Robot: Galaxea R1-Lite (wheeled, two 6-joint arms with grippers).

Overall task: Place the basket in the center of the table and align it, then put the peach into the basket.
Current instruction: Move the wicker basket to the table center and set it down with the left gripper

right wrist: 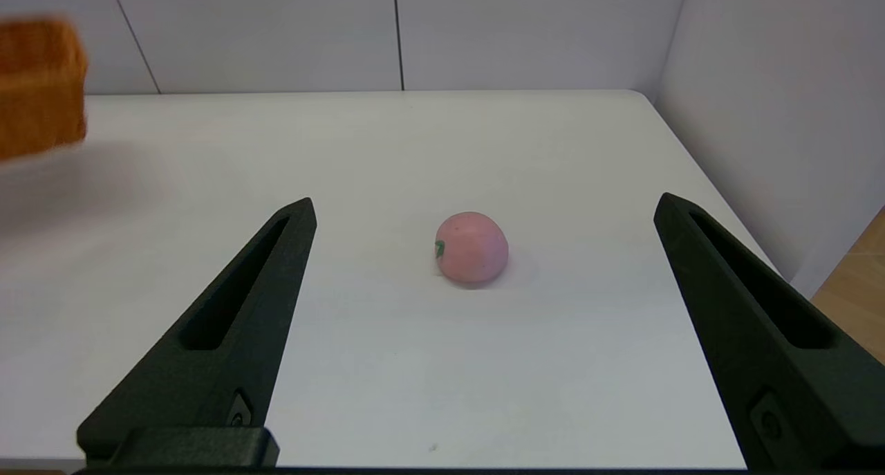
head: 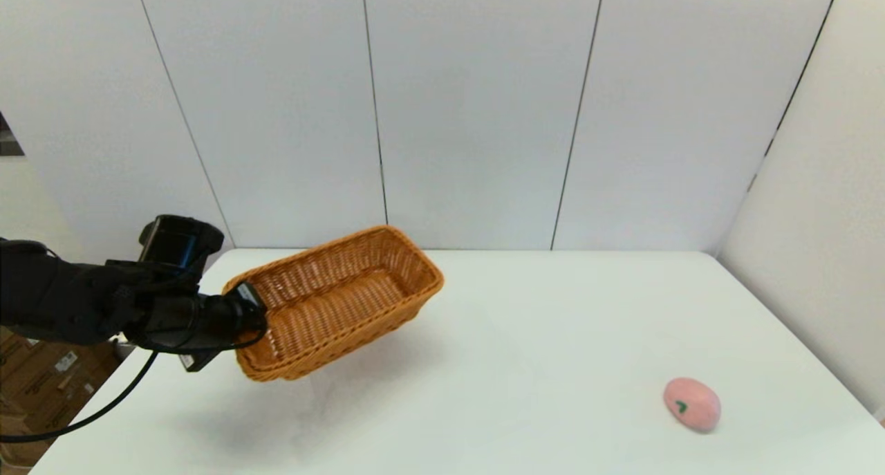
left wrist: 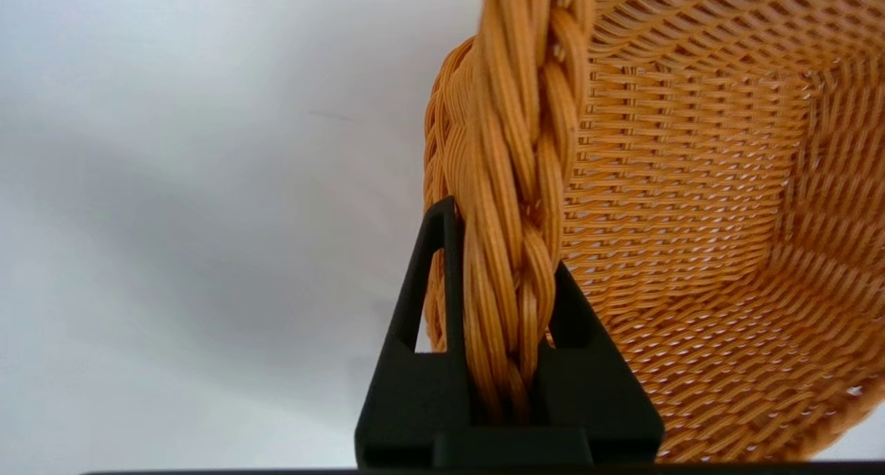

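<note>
We see left gripper (left wrist: 508,281) clamped on braided rim of basket (head: 339,299), held tilted above table (head: 525,364). Right gripper (right wrist: 484,219) spread wide, empty, facing peach (head: 692,404).

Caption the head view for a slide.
Left gripper holds the orange-brown woven wicker basket tilted above the white table; pink toy peach waits.

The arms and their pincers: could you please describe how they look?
The left arm is matte black and bulky, with a boxy black camera above its wrist and a black cable looping below. Both the left pincer and the right pincer have long, black, wedge-shaped fingers with slotted sides.
</note>
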